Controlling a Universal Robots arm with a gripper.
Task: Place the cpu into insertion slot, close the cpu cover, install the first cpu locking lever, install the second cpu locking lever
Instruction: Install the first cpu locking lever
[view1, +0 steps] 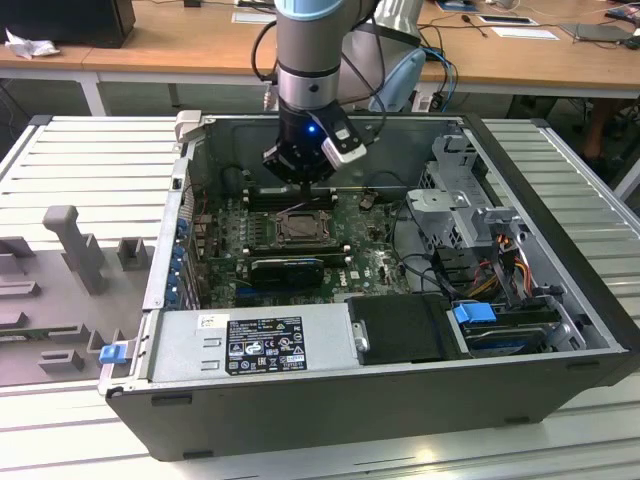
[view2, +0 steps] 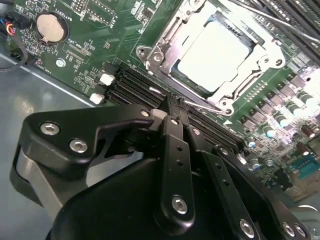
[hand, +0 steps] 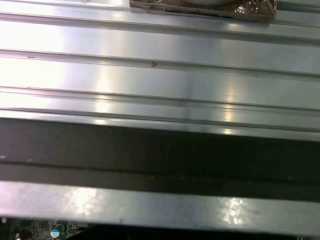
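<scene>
The cpu (view2: 216, 54), a flat square chip with a pale silver top, lies level inside the insertion slot (view2: 150, 52), whose silvery metal rim sits on the green board. The cpu cover (view2: 264, 59) is down over it, its frame ringing the chip's edges and its central window leaving the top bare.

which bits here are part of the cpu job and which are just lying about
Part of the job:
- cpu, seated in the insertion slot
- cpu cover, down around it
- gripper, fingers together, holding nothing

Lying about:
- coin cell battery
- memory slots
- power supply
- drive cage
</scene>
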